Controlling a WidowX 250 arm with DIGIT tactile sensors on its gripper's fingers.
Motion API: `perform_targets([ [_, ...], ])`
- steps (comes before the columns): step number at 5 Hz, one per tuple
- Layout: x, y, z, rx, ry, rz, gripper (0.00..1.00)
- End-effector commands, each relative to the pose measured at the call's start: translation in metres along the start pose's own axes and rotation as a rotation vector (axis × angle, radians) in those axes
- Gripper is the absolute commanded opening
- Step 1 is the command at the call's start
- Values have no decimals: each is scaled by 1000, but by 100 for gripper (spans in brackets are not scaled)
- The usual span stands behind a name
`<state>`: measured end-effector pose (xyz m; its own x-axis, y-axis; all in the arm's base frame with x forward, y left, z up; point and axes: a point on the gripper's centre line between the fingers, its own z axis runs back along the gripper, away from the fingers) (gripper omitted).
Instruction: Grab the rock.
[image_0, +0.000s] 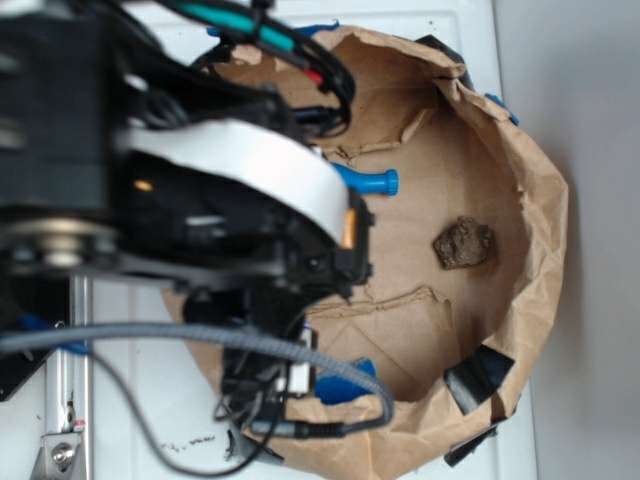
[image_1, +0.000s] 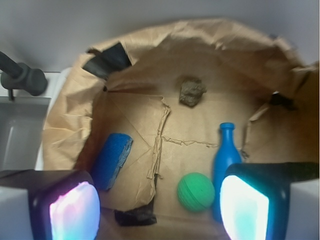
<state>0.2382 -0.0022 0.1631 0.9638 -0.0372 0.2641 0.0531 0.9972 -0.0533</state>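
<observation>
My exterior camera looked straight down from above the paper bag, sitting so close behind the arm that its blurred black and white body filled the left half of the picture. My wrist camera rode on the end effector and looked down and forward into the same bag, near enough that its two glowing fingers framed the bottom corners. Both views shared the bag's brown floor, with the rock toward the bag's far wall, plus the blue bottle and the blue block. The green ball showed only from the wrist.
</observation>
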Motion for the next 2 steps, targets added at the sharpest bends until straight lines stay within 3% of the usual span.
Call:
perform_targets([
  [1,17,30,-48,-38,59,87,100],
  [2,24,34,-56,-42,64,118,100],
])
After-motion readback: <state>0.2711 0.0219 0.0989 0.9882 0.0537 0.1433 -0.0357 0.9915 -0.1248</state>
